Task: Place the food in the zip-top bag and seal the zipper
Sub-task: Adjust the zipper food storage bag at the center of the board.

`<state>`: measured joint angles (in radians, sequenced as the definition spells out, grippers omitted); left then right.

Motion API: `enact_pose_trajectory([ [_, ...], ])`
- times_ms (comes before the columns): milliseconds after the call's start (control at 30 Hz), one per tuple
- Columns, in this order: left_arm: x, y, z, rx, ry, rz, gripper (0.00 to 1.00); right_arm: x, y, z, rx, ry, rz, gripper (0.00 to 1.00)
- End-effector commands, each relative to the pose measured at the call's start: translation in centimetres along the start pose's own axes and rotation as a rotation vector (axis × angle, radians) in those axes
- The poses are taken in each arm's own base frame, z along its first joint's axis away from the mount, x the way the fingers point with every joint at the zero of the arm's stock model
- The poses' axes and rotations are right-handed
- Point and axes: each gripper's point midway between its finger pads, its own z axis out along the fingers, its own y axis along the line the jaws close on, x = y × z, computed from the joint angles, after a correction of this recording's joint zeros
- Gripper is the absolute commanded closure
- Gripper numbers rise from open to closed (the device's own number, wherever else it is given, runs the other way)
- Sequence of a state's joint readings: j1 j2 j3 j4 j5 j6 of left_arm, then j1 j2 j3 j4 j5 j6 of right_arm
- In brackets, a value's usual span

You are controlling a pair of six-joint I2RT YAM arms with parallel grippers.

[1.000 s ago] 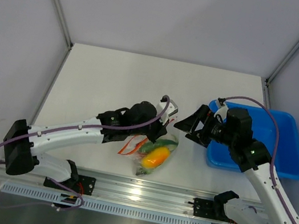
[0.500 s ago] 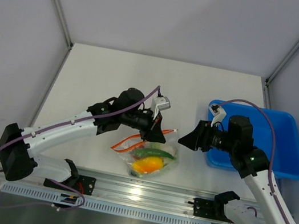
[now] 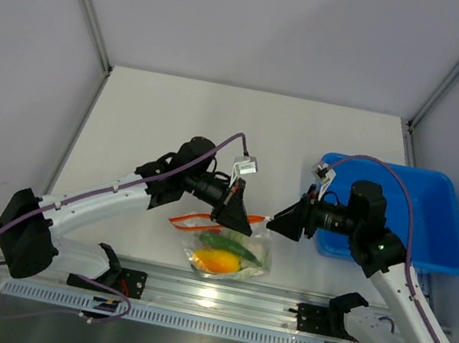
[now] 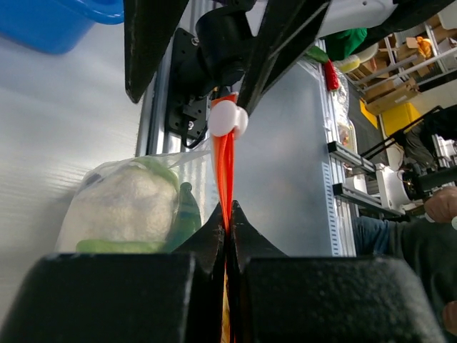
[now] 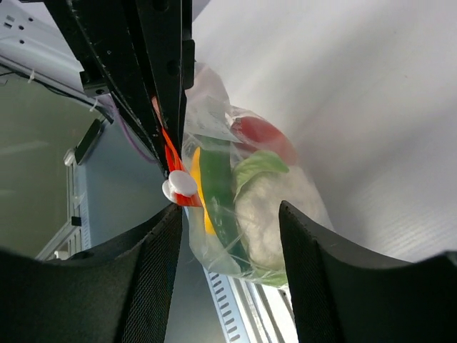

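**A:** Top view. The left tool (image 3: 243, 221) is pinched shut on the zipper (image 3: 203, 219). The zip-top bag (image 3: 228, 256) sits at the near edge of the surface (image 3: 175, 126) with the food (image 3: 215, 261) already inside. The right tool (image 3: 275, 225) is just beside the bag's right end, and the blue tray (image 3: 429, 251) is behind it.

**B:** Left wrist?

**A:** The left tool's jaws are clamped on the orange-red strip, both lips together. The white slider (image 4: 227, 118) sits further along it. The right tool's fingers (image 4: 285, 36) flank it.

**B:** Right wrist?

**A:** The right tool's jaws are apart, gripping nothing. The slider is just ahead, close to one finger (image 5: 143, 286) and off-centre in the gap. The bag holds red, green, yellow and pale pieces.

**B:** How to do it well?

**A:** My read: centre the slider between the jaws before clamping. Then run it in line with the strip while the left tool holds the strip taut. The risk is grabbing film instead of the slider, or buckling the strip.

**B:** Any text?

**A:** None legible in any view.
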<state>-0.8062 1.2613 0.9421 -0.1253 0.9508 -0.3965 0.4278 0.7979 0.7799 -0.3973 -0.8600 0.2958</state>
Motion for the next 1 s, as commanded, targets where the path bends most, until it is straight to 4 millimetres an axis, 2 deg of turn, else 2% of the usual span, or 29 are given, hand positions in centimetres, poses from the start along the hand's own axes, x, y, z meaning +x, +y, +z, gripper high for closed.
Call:
enact_pose_trajectory([
  [0,-1.1,-2.3,-0.3,0.106,-0.021,0.06,0.99,-0.9,1.5,0.1,-0.104,-0.042,-0.077,0.44],
  [167,-1.1,-2.6,-0.3,0.122,-0.015,0.056,0.99,-0.1,2.4,0.7,-0.181,-0.028,-0.074,0.6],
  [233,-1.1,-2.6,-0.4,0.124,-0.017,0.058,0.99,0.4,2.5,0.9,-0.199,-0.019,-0.079,0.71],
  [433,-1.0,-2.3,-0.3,0.117,-0.014,0.047,1.0,1.2,4.1,1.2,-0.283,0.0,-0.098,0.75],
  [467,-0.9,-2.2,-0.3,0.113,-0.013,0.046,0.99,1.2,4.4,1.3,-0.291,0.003,-0.102,0.8],
  [533,-0.9,-2.0,-0.2,0.107,-0.012,0.041,0.99,1.4,4.2,1.4,-0.277,0.014,-0.094,0.98],
  [700,-1.1,-1.2,-0.4,0.031,-0.012,0.028,0.98,1.3,3.8,1.4,-0.246,0.014,-0.093,1.0],
  [733,-1.5,-0.6,-0.4,-0.017,-0.03,0.033,0.81,1.2,3.8,1.4,-0.24,0.011,-0.087,1.0],
  [800,-2.0,-0.3,-1.1,-0.116,-0.061,0.066,0.65,0.8,4.0,1.4,-0.234,0.009,-0.075,1.0],
  [833,-2.6,0.4,-1.1,-0.207,-0.094,0.099,0.51,0.7,4.1,1.4,-0.236,0.015,-0.052,1.0],
  [900,-3.6,-0.6,-1.9,-0.259,-0.142,0.201,0.43,0.0,4.3,1.3,-0.218,0.017,-0.018,1.0],
  [967,-4.4,-0.7,-2.1,-0.333,-0.189,0.277,0.35,-0.3,4.6,1.5,-0.221,0.037,0.04,1.0],
])
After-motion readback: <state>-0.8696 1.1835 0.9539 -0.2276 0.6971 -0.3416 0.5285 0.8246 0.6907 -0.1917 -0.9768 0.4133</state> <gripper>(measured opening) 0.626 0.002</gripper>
